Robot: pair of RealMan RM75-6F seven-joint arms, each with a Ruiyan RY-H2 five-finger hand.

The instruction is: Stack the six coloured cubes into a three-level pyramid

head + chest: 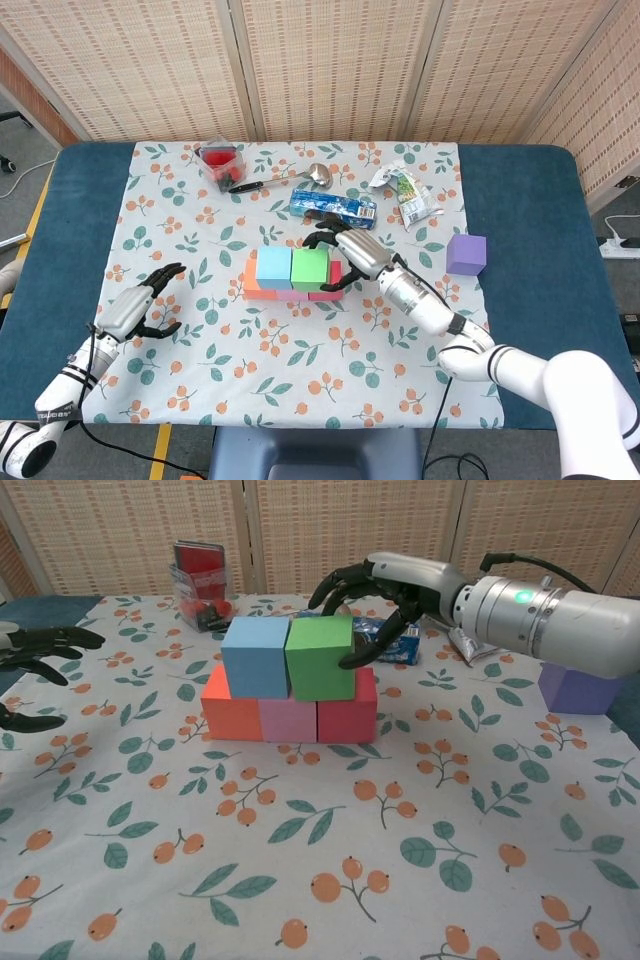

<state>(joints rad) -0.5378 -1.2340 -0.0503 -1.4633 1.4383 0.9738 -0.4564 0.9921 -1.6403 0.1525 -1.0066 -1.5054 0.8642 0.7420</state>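
It looked like a robot test room: a bench under a fruit-print cloth, woven folding screens standing behind it, and a power strip on the floor.
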